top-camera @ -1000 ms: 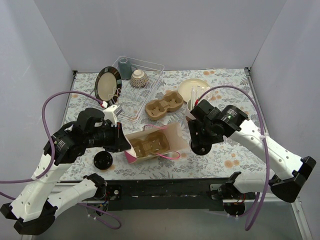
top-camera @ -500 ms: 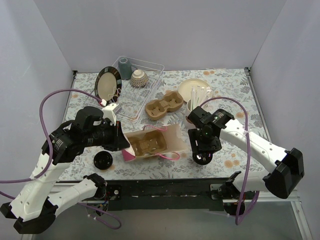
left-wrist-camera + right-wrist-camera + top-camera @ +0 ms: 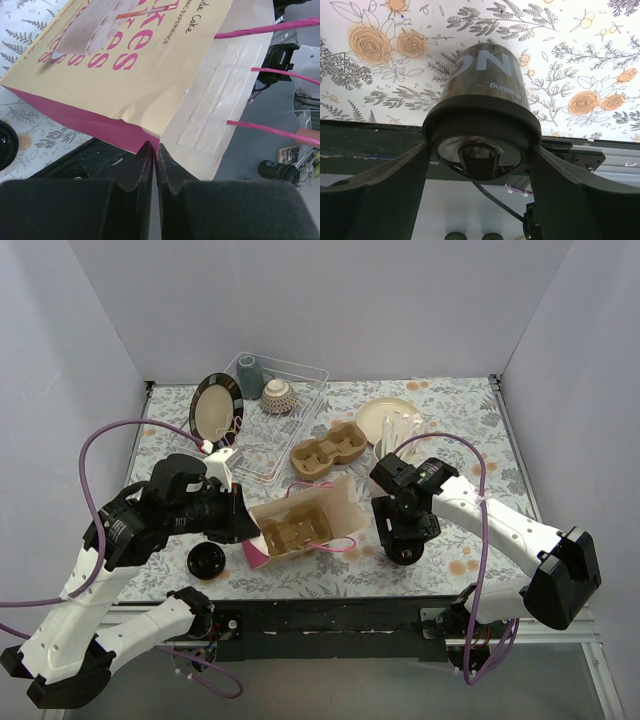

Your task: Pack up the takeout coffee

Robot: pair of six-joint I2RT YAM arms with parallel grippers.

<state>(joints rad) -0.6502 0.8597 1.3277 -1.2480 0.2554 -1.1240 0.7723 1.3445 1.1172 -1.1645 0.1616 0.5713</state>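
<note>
Nothing packed yet. L tool (image 3: 155,150) pinching bag (image 3: 125,60) edge, carrier (image 3: 292,530) inside bag; R tool (image 3: 480,150) clamped round coffee cup (image 3: 487,75) lid near table (image 3: 570,50) front edge, just beside bag. Left: load cup.

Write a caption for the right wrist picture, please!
Jaws flank a black-lidded cup, flowery table behind.

Top view: the right gripper (image 3: 405,546) covers the takeout cup (image 3: 487,82) almost entirely. Right wrist view: the black fingers (image 3: 395,180) merge with the black cup lid (image 3: 480,132), so contact cannot be determined. The small print on the cup is illegible. Left wrist view: the paper bag (image 3: 135,65) and its lettering are cut off at the top edge. The other cup (image 3: 6,146) is cut off at the left edge.
</note>
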